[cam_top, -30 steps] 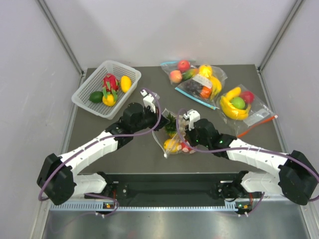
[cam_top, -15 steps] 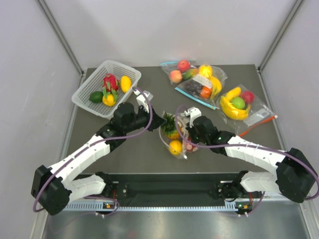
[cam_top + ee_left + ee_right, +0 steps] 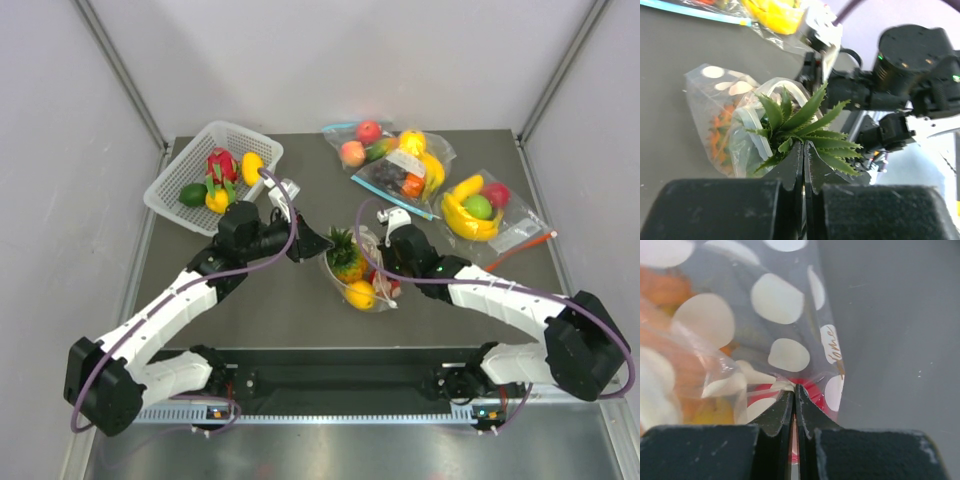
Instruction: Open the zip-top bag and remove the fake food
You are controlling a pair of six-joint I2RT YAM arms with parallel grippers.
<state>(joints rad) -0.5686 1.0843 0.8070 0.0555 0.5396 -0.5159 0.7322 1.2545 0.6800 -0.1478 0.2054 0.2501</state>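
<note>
The dotted zip-top bag (image 3: 376,299) lies at the table's middle with its mouth open toward the left arm. My left gripper (image 3: 312,243) is shut on the green crown of the pineapple (image 3: 346,258). In the left wrist view the crown (image 3: 800,117) sticks out of the bag's mouth (image 3: 720,107) at my left gripper's tips (image 3: 804,145). My right gripper (image 3: 384,267) is shut on the bag's plastic (image 3: 785,300) at its tips (image 3: 795,388), with the small red piece (image 3: 815,389) just behind the film. The yellow-orange fruit (image 3: 360,293) lies inside the bag.
A white basket (image 3: 178,160) with a dragon fruit and other toy fruit stands at the back left. Two undotted bags of fruit lie at the back right, one with a blue strip (image 3: 400,165) and one with a red-orange strip (image 3: 480,210).
My left gripper has risen a little with the pineapple's crown. My right gripper has moved farther back and right with the bag, and the bag has swung with it.
</note>
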